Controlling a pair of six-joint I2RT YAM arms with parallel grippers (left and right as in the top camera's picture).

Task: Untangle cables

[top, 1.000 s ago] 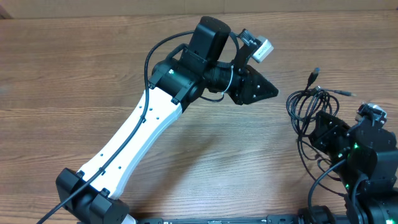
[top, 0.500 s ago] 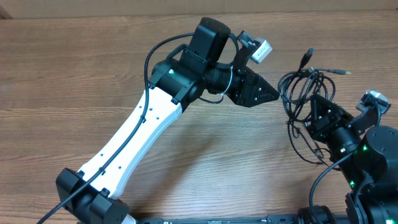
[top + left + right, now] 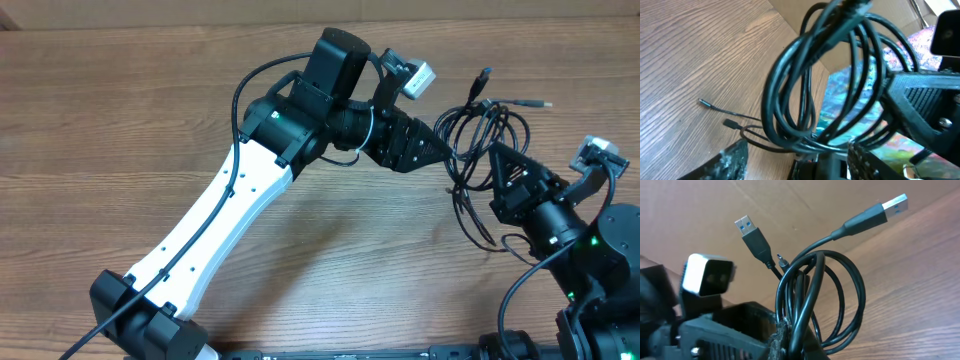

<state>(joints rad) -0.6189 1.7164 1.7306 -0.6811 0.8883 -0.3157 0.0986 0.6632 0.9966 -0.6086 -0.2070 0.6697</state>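
Note:
The cables (image 3: 478,125) are a bundle of thin black loops with USB plugs sticking out at the top. My right gripper (image 3: 497,160) is shut on the bundle and holds it up off the table; in the right wrist view (image 3: 795,337) the loops (image 3: 840,295) hang from the pinch and two USB plugs (image 3: 752,232) point up. My left gripper (image 3: 436,150) is open right at the bundle's left side. In the left wrist view its fingers (image 3: 727,162) stand wide apart with the loops (image 3: 805,75) just in front of the gap.
The wooden table (image 3: 120,120) spreads to the left and front. The white left arm (image 3: 230,210) crosses the middle diagonally. The right arm's base (image 3: 600,270) sits at the right edge. Thin cable ends (image 3: 715,105) hang above the wood.
My right gripper has carried the cable bundle up and to the left, towards my left gripper. My left gripper has opened and is now right at the bundle.

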